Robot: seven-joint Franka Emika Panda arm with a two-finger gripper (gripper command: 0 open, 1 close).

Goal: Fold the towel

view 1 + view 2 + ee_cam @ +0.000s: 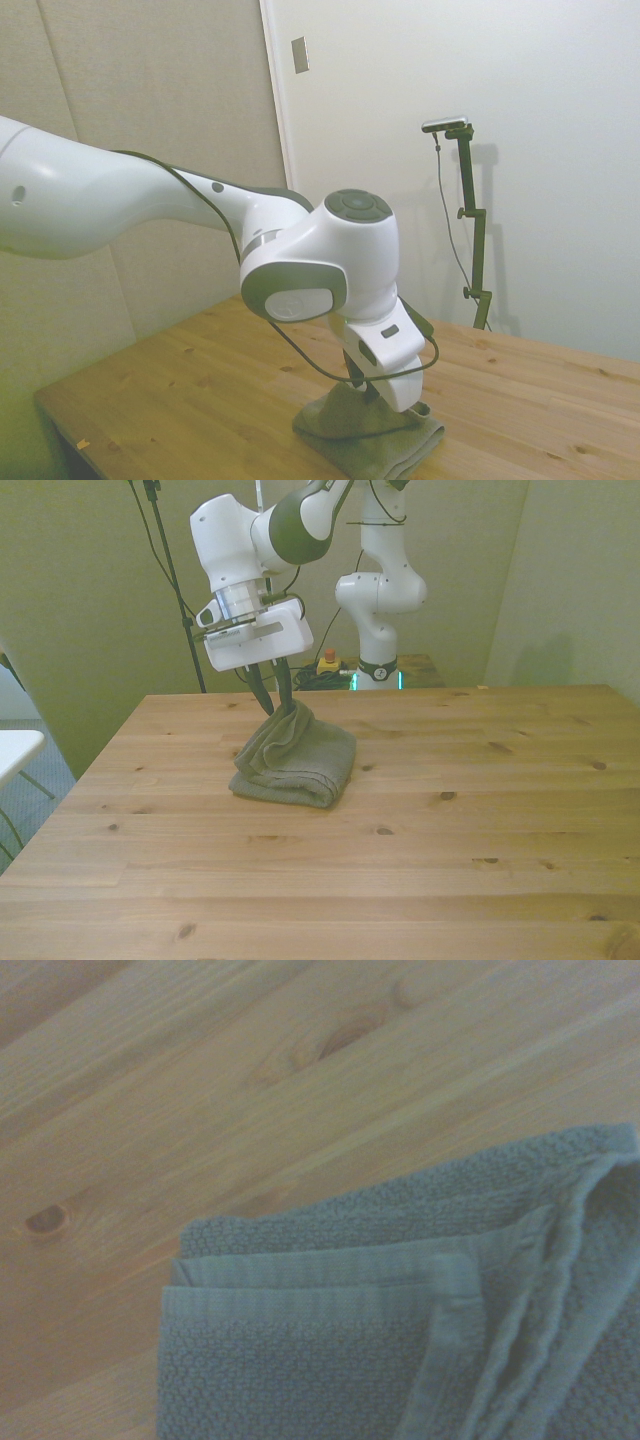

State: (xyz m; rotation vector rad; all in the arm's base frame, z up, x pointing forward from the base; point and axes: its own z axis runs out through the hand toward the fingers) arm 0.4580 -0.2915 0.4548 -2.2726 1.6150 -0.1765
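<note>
On the wooden table (480, 810), toward the front view's left and nearer the far edge, I'm seeing the gray towel (300, 765) lying in a thick folded bundle. I'm watching the gripper (272, 702) coming in from above at a tilt, and its dark fingers (262, 695) are pinching one raised corner of the towel, so the cloth is peaking up to the fingertips while the rest is resting on the wood. From the side view I'm getting the white arm (150, 200) crossing the picture, with the wrist blocking most of the gripper, and the towel (385, 450) sitting under it near the table's (200, 390) close edge. Through the wrist camera I'm looking at the towel (330, 1360) up close: stacked layers with hemmed edges are showing against the knotty wood (200, 1110).
</note>
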